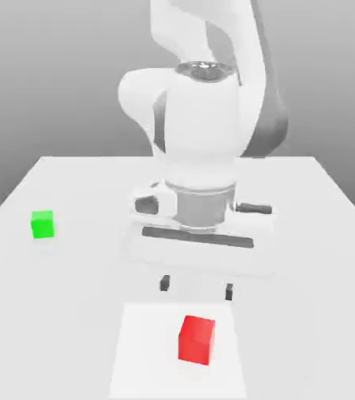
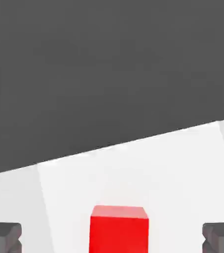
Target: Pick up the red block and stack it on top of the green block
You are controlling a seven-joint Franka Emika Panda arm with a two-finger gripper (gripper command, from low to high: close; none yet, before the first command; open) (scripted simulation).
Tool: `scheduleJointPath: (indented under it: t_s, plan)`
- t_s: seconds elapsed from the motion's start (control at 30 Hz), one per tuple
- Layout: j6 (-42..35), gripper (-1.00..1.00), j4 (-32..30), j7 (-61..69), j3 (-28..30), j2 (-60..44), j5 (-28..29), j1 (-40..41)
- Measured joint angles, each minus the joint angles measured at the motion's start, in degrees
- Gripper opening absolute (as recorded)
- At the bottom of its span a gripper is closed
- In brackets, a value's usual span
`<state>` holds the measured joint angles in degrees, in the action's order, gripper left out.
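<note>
The red block (image 1: 195,340) rests on the white table near its front edge, on a paler square patch. My gripper (image 1: 196,287) hangs open just above and behind it, with nothing between its dark fingertips (image 1: 164,283). In the hand view the red block (image 2: 119,229) lies midway between the two grey fingertips (image 2: 4,236), clear of both. The green block (image 1: 42,224) sits on the table far off toward the exterior view's left, well away from the gripper.
The white table (image 1: 313,234) spreads to both sides of the arm. The arm's bulky white body (image 1: 200,133) rises behind the gripper. A paler square patch (image 1: 141,351) marks the table under the red block.
</note>
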<state>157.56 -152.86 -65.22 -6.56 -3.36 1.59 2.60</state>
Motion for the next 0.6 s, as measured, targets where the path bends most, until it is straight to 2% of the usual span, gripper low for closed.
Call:
scheduleJointPath:
  t_s: [0.17, 0.2, 0.43, 0.6]
  plan:
    - [8.3, 0.00, 0.7, -2.5, 1.9, -10.4, 2.7, -1.3]
    - [10.0, -1.00, 1.0, -2.8, 2.6, -12.4, 3.0, -2.0]
    - [10.4, -1.00, 1.0, -3.0, 2.8, -12.8, 3.2, -2.2]
    - [2.9, -1.00, -0.3, -0.9, 1.3, -3.9, 0.4, -1.3]
